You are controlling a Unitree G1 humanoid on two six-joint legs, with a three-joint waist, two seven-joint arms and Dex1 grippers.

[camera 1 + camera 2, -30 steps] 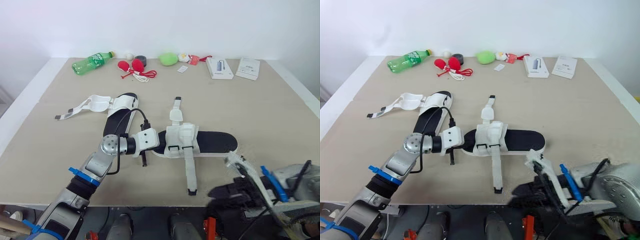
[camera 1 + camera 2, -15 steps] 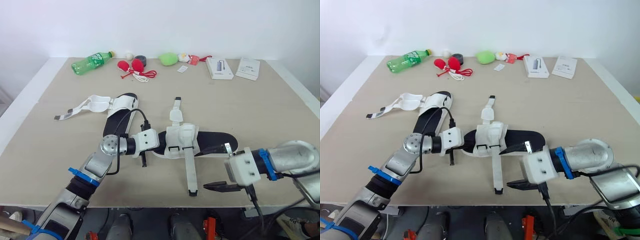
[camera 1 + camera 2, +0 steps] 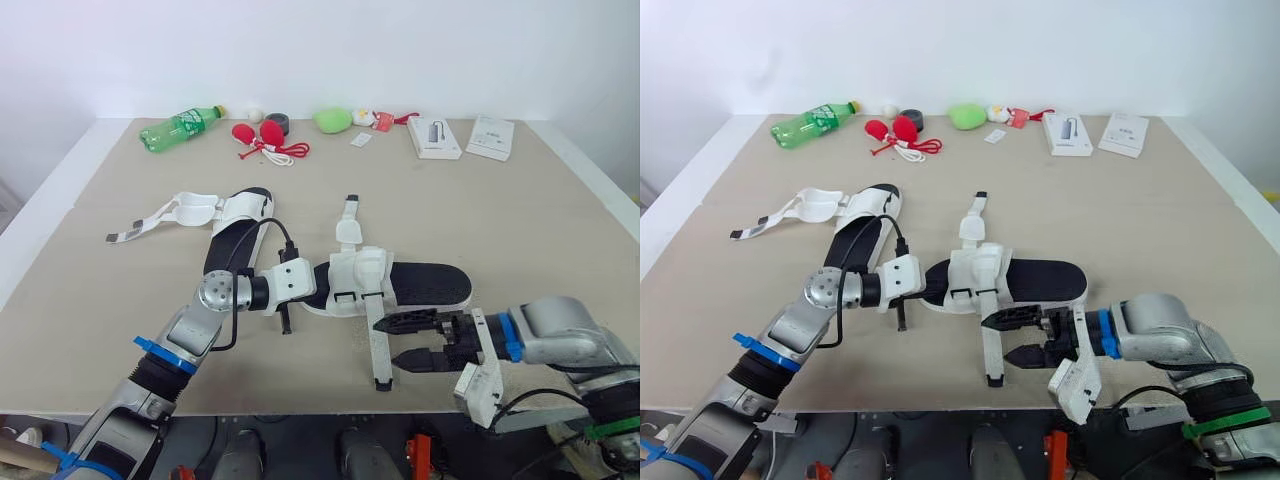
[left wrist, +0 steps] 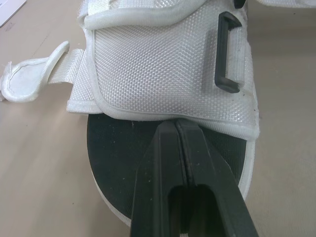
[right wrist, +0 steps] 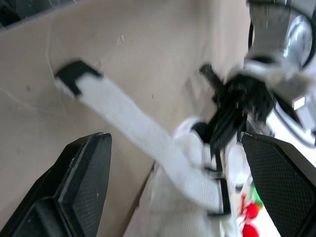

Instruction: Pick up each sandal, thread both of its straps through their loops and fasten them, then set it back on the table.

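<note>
One sandal [image 3: 425,285], black-soled with a white upper, lies mid-table. Its long strap [image 3: 377,345] runs toward the front edge and ends in a black tip [image 3: 382,383]; its short strap [image 3: 349,222] points to the back. My left gripper [image 3: 312,292] is shut, its fingertips [image 4: 176,136] resting on the black sole just before the white upper [image 4: 163,64]. My right gripper [image 3: 388,342] is open and points left, level with the long strap's middle. That strap [image 5: 133,131] lies below its fingertips [image 5: 74,192]. The second sandal [image 3: 238,228] lies back left, straps [image 3: 160,214] spread open.
Along the back edge are a green bottle [image 3: 183,125], red items with a cord [image 3: 262,135], a tape roll [image 3: 278,121], a green lump [image 3: 332,120] and two white boxes [image 3: 435,137] [image 3: 494,136]. The table's front edge [image 3: 300,408] is close to the strap tip.
My right arm has moved a little left and turned its gripper, bringing its open fingers to the long strap. The left gripper and both sandals have stayed put.
</note>
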